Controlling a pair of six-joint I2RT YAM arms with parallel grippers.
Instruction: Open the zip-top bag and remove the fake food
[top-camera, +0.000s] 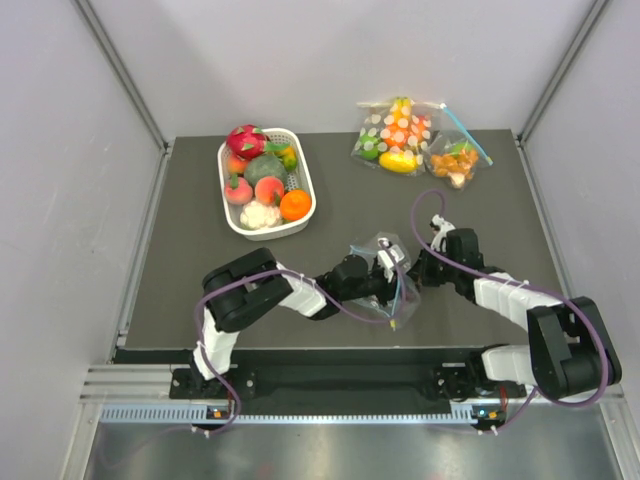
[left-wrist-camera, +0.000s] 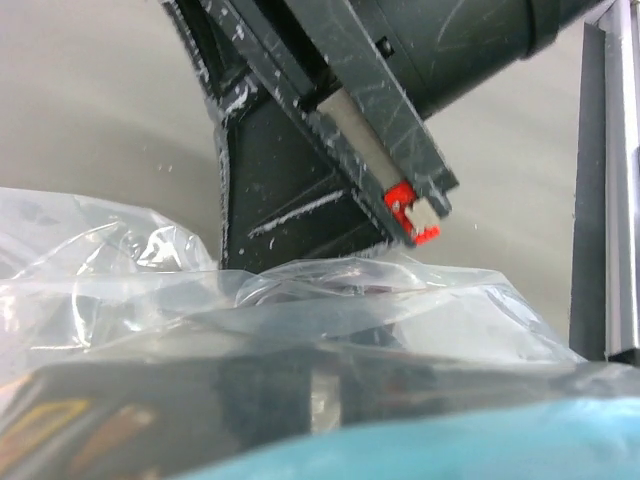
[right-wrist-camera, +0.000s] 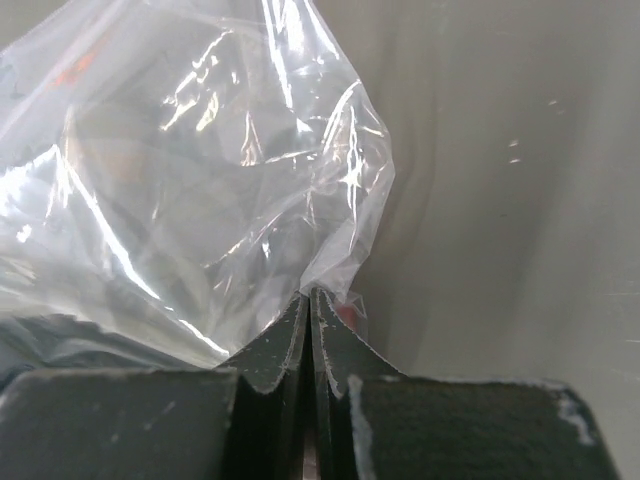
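Note:
The clear zip-top bag (top-camera: 392, 292) lies crumpled at the front middle of the table, and its teal zip strip (left-wrist-camera: 480, 440) fills the bottom of the left wrist view. No food shows inside it. My left gripper (top-camera: 387, 262) is shut on the bag's left side, its fingers veiled by plastic. My right gripper (top-camera: 421, 268) is shut on a fold of the bag (right-wrist-camera: 200, 180), with its jaws pressed together. The fake food lies in a white basket (top-camera: 230, 218) at the back left: a dragon fruit (top-camera: 245, 140) and two peaches (top-camera: 238, 190).
The basket also holds a green cabbage (top-camera: 264, 167), a cauliflower (top-camera: 258, 214) and an orange (top-camera: 295, 204). A polka-dot clear bag (top-camera: 394, 136) and a small bag of orange pieces (top-camera: 455, 160) lie at the back right. White walls enclose the table.

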